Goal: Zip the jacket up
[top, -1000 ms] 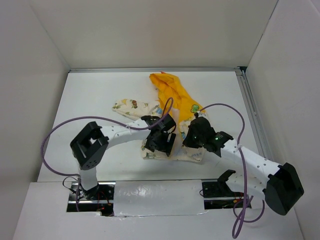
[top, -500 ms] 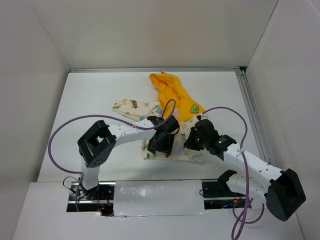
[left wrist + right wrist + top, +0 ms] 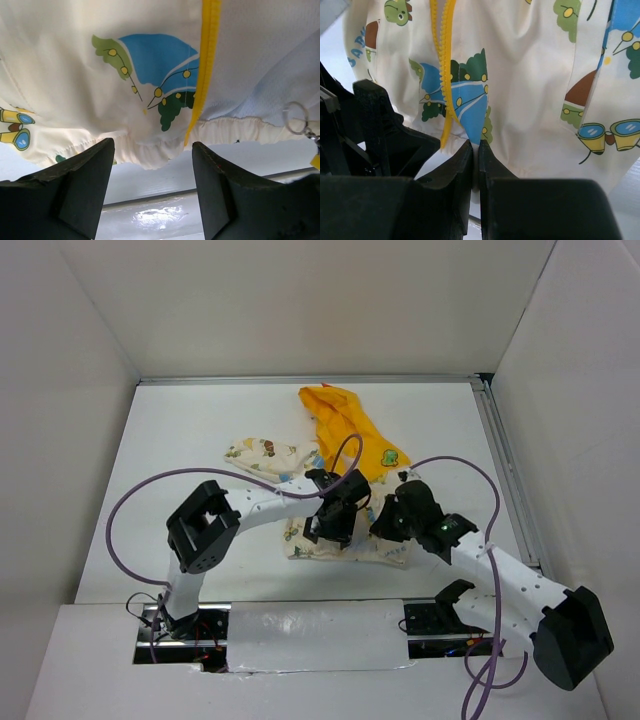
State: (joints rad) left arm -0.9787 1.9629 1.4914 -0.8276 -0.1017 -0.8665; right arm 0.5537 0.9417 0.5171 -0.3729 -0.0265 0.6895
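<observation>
The jacket [image 3: 352, 440] lies crumpled mid-table, yellow hood toward the back, cream printed body and hem toward me. In the left wrist view its hem [image 3: 150, 145] hangs just above my open, empty left gripper [image 3: 152, 195]; the yellow zipper strip [image 3: 207, 65] runs down to the hem, and a metal pull ring [image 3: 295, 117] shows at right. My left gripper [image 3: 335, 527] sits at the hem left of the zipper. My right gripper [image 3: 476, 150] is shut on the hem fabric just right of the yellow zipper teeth [image 3: 445, 65]; it also shows from above [image 3: 388, 525].
A cream sleeve [image 3: 265, 455] spreads to the back left. Purple cables [image 3: 130, 510] loop over both arms. White walls enclose the table; a metal rail [image 3: 505, 470] runs along the right edge. The left gripper's black body [image 3: 380, 135] sits close beside the right fingers.
My left gripper has moved right along the hem toward the zipper. My right gripper has shifted slightly right and toward me, still holding the hem.
</observation>
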